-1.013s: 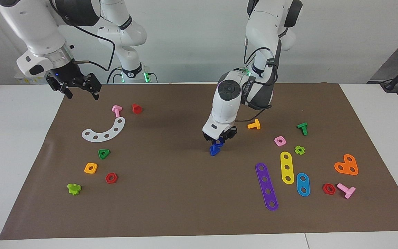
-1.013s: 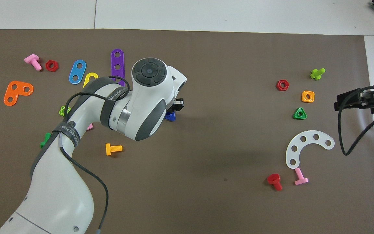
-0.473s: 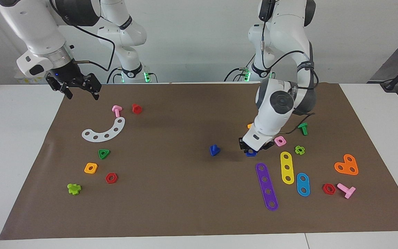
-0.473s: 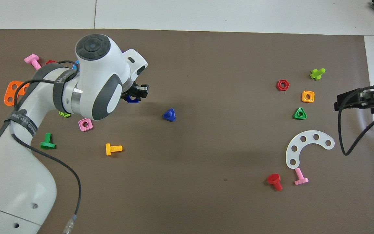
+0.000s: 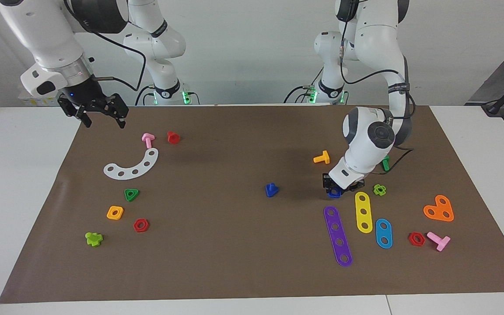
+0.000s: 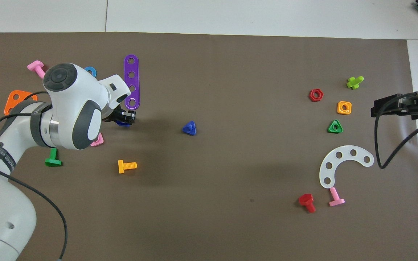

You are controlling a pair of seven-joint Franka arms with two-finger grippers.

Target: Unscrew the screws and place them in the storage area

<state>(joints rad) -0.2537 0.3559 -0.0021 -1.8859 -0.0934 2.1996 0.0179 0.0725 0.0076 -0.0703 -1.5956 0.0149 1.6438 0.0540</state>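
Holding small royal-blue square plastic nut [image 5: 334, 194] clamped between left gripper [image 5: 337, 189] jaws low over brown paper mat [image 5: 234, 262] beside purple perforated strip [image 5: 337, 236], probably for storage; royal-blue triangular-headed bolt [image 5: 271, 190] lying well clear; right gripper [image 5: 99, 114] waiting, jaws apart.

Facing cam high, overhead steep; both share mat [image 5: 234, 262].

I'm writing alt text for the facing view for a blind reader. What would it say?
The left gripper is low over a brown paper mat, holding a small blue nut just above it beside a yellow strip. A blue bolt stands alone mid-mat among scattered coloured toy parts, while the right gripper waits raised over the mat's corner.
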